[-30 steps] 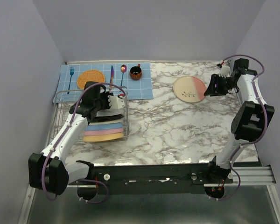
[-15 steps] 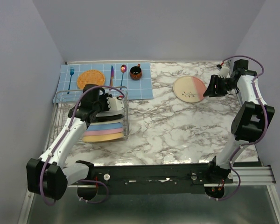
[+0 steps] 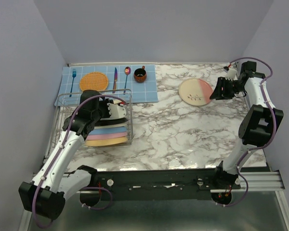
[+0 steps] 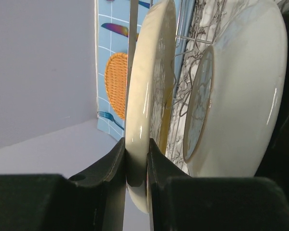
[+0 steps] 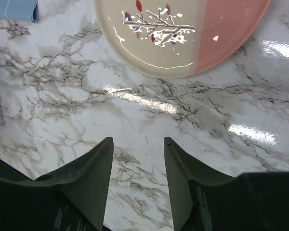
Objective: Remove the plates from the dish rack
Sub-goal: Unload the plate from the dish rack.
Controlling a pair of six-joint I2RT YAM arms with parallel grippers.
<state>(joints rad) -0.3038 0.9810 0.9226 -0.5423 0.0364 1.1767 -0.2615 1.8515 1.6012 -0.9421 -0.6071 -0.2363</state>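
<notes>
The left gripper (image 4: 136,153) is closed on the edge of a cream plate (image 4: 147,82), one dark finger pressed on each face of the rim, so the plate stands on edge and runs straight up out of the jaws in the wrist view. Just to the right of it a second, pale glossy plate (image 4: 241,96) also stands on edge, close beside the held one but with a narrow gap between them, and thin wires of the dish rack (image 3: 62,102) cross behind both. From above, this gripper sits inside the far half of the rack, at the left of the marble table (image 3: 173,130). Nearer the arm bases the rack also holds a blue plate (image 3: 108,130), a pink plate (image 3: 105,137) and a yellow-orange plate (image 3: 106,142), overlapping one another. Beyond the rack lies a blue checked placemat (image 3: 147,89) bearing an orange woven disc (image 3: 94,80) and a small dark red cup (image 3: 140,74). The right gripper (image 5: 137,166) is well apart at the far right, its jaws spread with nothing between them, only bare marble under the gap. A cream-and-pink plate (image 5: 183,33) with a twig motif lies flat on the table just ahead of those fingertips, not touching them.
</notes>
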